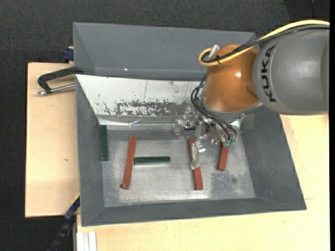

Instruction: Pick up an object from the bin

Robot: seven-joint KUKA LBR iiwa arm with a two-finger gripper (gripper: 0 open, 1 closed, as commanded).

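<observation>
Camera view
- Me: my gripper [203, 146] sits right of the frame's centre, low in the bin [86, 156]. My orange cover [230, 80] is above it and my arm comes in from the upper right.
- Jaws: I cannot tell whether they are apart or together, as my own metalwork and cables crowd that spot. I see nothing clamped in them.
- Under me: the mid red stick [197, 172] lies nearly upright in the frame at lower centre-right. Its top end runs beneath me and its lower end pokes out below.
- Beside me: the right red stick [223, 159] lies just to the right, tilted a little, apart from the mid one.
- Why here, as I judge it: I am placed over the top end of the mid red stick, so it looks the likeliest pick. It is not lifted yet, for it lies flat on the floor.
- Bin, left half: a long red stick [128, 162] leans slightly at lower left. A flat green stick [152, 160] lies crosswise just right of it, near but seemingly not touching. A second green stick [104, 143] stands lengthways by the left wall.
- Layout: five sticks in all, spread in one layer with none stacked. Each has bare floor round it, so a grasp should be easier.
- Risk, my guess: the right red stick is close enough to get nudged.
</observation>
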